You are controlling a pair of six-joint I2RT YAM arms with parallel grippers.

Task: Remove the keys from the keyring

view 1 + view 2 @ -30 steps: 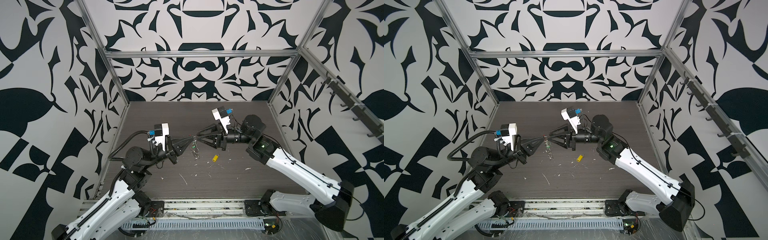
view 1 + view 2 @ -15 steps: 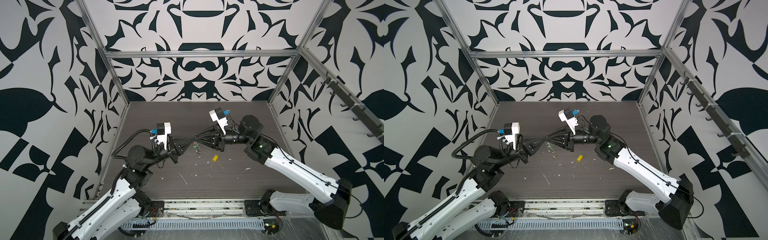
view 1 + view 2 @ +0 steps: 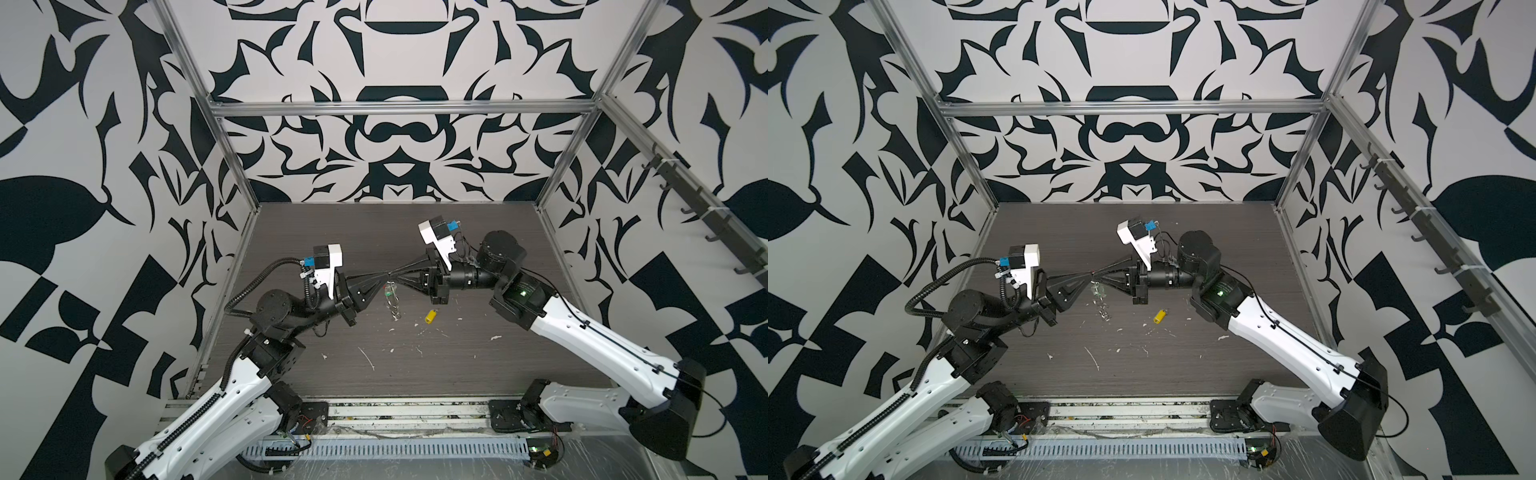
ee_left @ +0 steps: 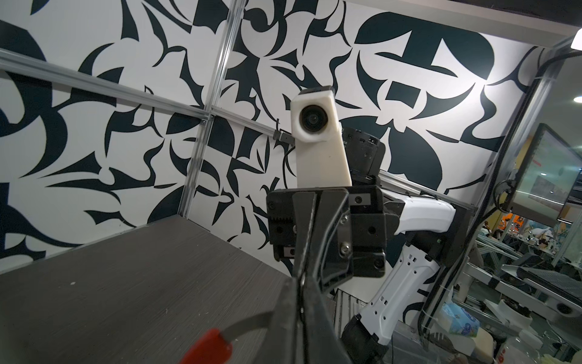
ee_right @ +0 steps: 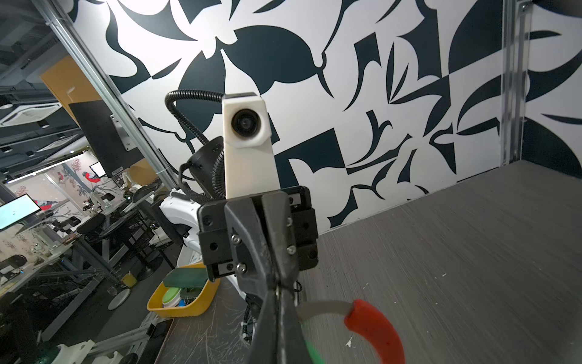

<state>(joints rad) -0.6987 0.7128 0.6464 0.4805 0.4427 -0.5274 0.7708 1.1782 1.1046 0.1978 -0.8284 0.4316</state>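
My two grippers meet tip to tip above the middle of the table in both top views: left gripper, right gripper. The keyring hangs just below them, its small silver rings dangling toward the table. Its grey band and red sleeve curve out beside the fingers in both wrist views. Both grippers are shut on the hoop; the left gripper shows only a thin slit. The green key hangs on the ring, a green blur beside the right gripper. The yellow key lies loose on the table.
White scraps are scattered over the dark table toward its front. Metal frame posts and patterned walls close in the back and sides. A slotted cable duct runs along the front. A yellow bin stands outside the cell.
My right gripper has closed on the ring, from open a second ago. The left gripper has kept the ring, barely moving.
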